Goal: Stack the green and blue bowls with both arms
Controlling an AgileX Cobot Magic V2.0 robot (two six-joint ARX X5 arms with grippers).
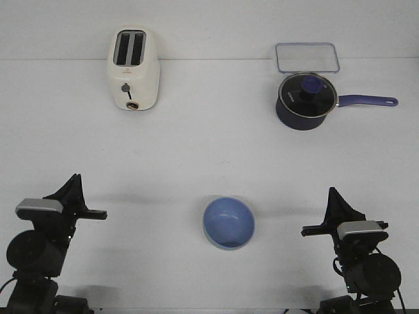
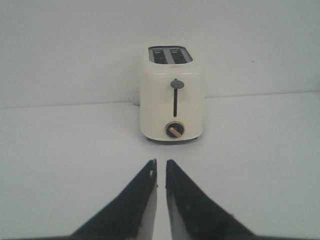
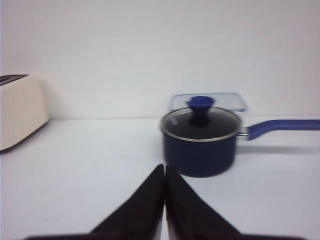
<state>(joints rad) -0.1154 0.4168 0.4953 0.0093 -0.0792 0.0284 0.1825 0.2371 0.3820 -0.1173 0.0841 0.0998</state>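
Observation:
The light blue bowl sits upright on the white table near the front middle, between my two arms. No green bowl shows apart from it. My left gripper is at the front left, empty, its jaws together with only a thin slit between them. My right gripper is at the front right, shut and empty. Both grippers are well away from the bowl. The bowl does not show in either wrist view.
A cream toaster stands at the back left, also in the left wrist view. A dark navy saucepan with a lid and long handle stands at the back right, a clear container lid behind it.

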